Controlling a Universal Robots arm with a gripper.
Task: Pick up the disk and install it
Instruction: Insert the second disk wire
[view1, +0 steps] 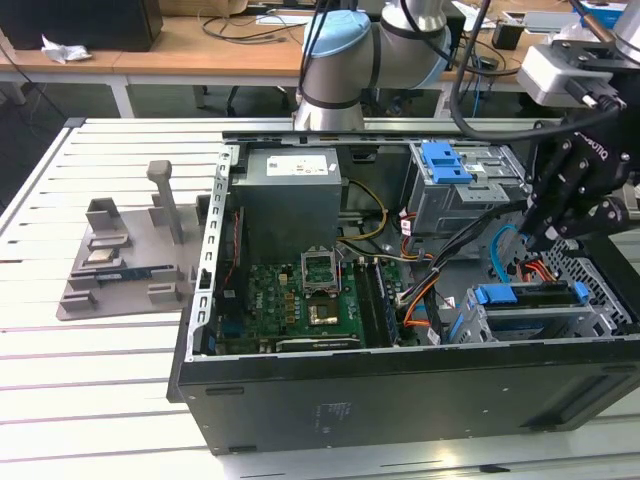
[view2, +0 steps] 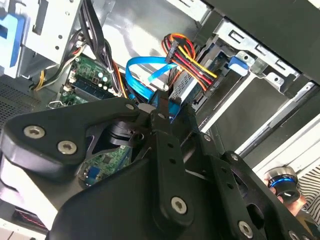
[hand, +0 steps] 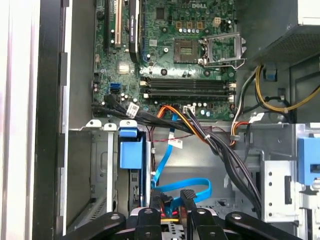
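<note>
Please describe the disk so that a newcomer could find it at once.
Find the open black computer case. At its near corner on the exterior view's right, a grey drive cage holds the disk. It is a flat slab with a blue rail end, lower and nearer than the blue bracket atop the other cage.

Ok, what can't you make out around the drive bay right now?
- Exterior view: the flat silver-grey hard drive with blue rails lies in the grey metal cage. The cage walls hide its sides, so full seating is unclear.
- First wrist view: the drive's connector end is hidden behind the black gripper.
- Second wrist view: the gripper's body covers much of the green motherboard.
</note>
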